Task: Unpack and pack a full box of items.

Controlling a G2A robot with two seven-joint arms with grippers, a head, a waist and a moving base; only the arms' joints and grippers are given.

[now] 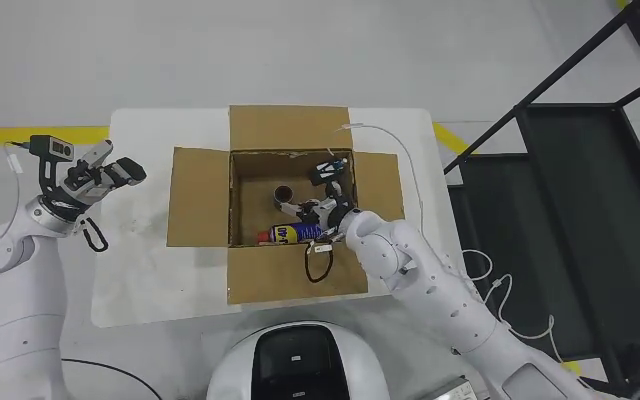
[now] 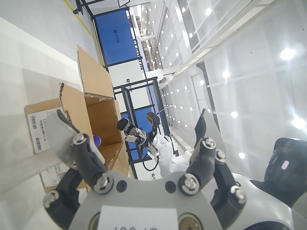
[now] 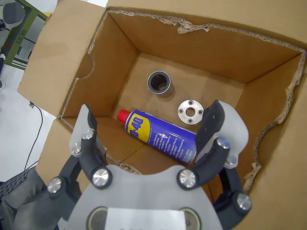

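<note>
At the left edge of the white table (image 1: 140, 280), well apart from everything else: the left gripper (image 1: 118, 172), fingers spread wide, holding nothing.

In the middle of the table: the open brown cardboard box (image 1: 200, 200), all four flaps folded outward, torn along the rims.

Inside, on the box floor:
- A short dark metal cylinder (image 3: 159, 83), hollow, standing upright at about the middle of the floor.
- A blue and yellow spray can with a red cap (image 3: 160, 137), lying on its side along the near wall, cap toward the left wall.
- A round silver metal flange with small holes (image 3: 190, 112), lying flat between cylinder and can, just beside the can. Touching it or not, impossible to tell.

Above the right half of the box, over the can: the right gripper (image 3: 150, 110), pointed down into the box, fingers wide apart, gripping nothing, not touching any item.

Near the far right corner of the table: a thin white cable (image 1: 400, 150).

As for progress — probably very early in the unpacking, with all three visible items inside the box and none taken by either gripper. Left to do, by this reading: lifting out can, flange and cylinder one by one, laying them on the table, then putting everything back. Equally possible from such a layout — the end of the packing. No way to decide from here.
</note>
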